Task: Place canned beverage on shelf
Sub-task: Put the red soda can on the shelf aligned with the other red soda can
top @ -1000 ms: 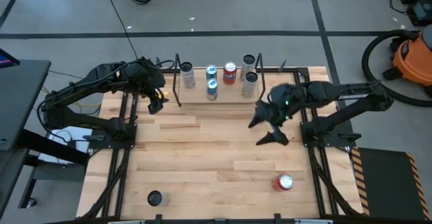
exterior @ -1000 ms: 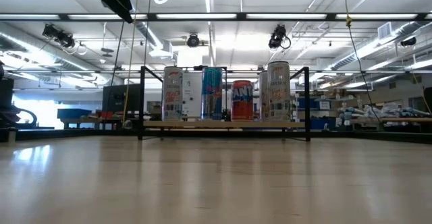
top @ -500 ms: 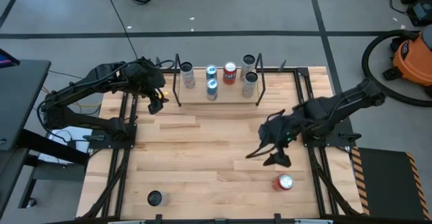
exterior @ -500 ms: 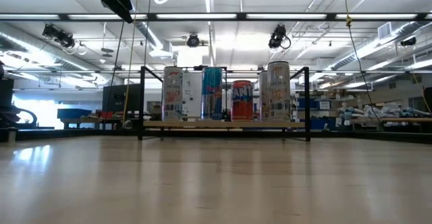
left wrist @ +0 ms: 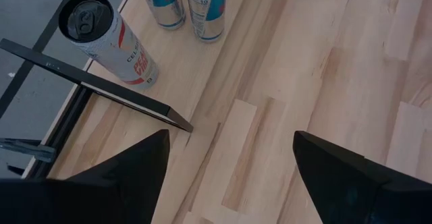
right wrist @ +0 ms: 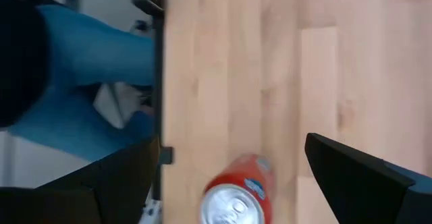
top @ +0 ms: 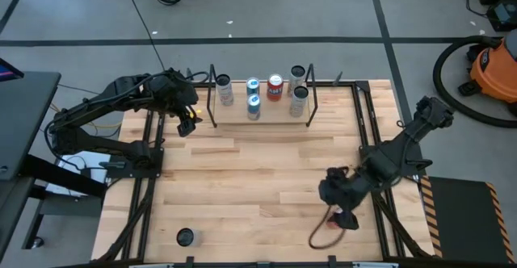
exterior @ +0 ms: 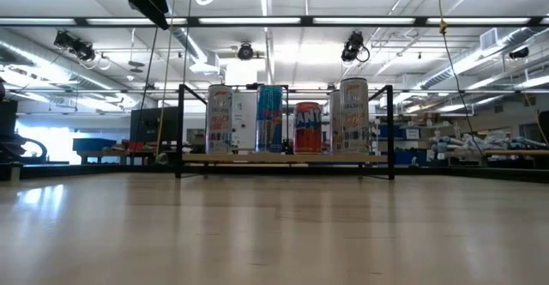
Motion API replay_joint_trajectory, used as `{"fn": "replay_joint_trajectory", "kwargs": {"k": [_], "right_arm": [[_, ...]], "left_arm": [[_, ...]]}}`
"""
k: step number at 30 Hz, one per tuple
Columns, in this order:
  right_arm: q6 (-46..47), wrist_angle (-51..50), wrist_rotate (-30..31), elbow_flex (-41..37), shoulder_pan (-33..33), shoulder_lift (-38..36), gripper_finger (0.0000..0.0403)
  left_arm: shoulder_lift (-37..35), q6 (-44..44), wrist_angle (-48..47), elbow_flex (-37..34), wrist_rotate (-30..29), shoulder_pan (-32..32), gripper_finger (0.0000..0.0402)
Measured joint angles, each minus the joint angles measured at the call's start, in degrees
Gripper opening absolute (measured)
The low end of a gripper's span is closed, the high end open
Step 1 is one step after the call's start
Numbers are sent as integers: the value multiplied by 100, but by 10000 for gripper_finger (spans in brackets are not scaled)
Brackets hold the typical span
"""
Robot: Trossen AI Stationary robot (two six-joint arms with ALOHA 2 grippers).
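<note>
Light wood plank counter (top: 242, 179) with a low open shelf (top: 260, 121) — a pale board between thin black end frames — at its far edge, holding six upright cans: silver, blue and red. Step in hand: the reach for the next can. The right gripper (right wrist: 233, 163) hangs over the red canned beverage (right wrist: 237, 191), which stands upright between its two wide-spread, empty fingers (right wrist: 358, 173). The next move, by this view, calls for lowering around the can and closing — squarely, lest it tip. The left gripper (left wrist: 229, 160) waits just beside the shelf's end, fingers apart and empty. A dark-topped can (top: 185, 236) stands well apart.
</note>
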Motion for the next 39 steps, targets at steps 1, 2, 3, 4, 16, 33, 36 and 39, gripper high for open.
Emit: {"fn": "replay_joint_trajectory", "kwargs": {"k": [1, 2, 3, 4, 16, 33, 36, 39], "right_arm": [[58, -89, 202, 0, 119, 0, 380], [136, -181, 380, 0, 237, 0, 379], [240, -289, 536, 0, 357, 0, 377], [361, -382, 657, 0, 464, 0, 375], [2059, -714, 806, 0, 1137, 0, 373], [2112, -1060, 248, 0, 1223, 1274, 373], [2111, -1063, 192, 0, 1292, 1458, 373], [2185, -1067, 202, 0, 1337, 1596, 373]], "left_arm": [[3, -25, 0, 2, 0, -1, 316], [4, -80, 2, 2, 2, -2, 316], [4, -129, 1, 2, 2, 0, 316], [4, -135, 0, 2, 2, -2, 316], [4, -137, 2, 0, 0, -2, 316], [4, -134, 20, 0, 0, 0, 316], [4, -157, 28, 0, 0, -2, 316], [4, -165, 28, 0, 0, -2, 316]]}}
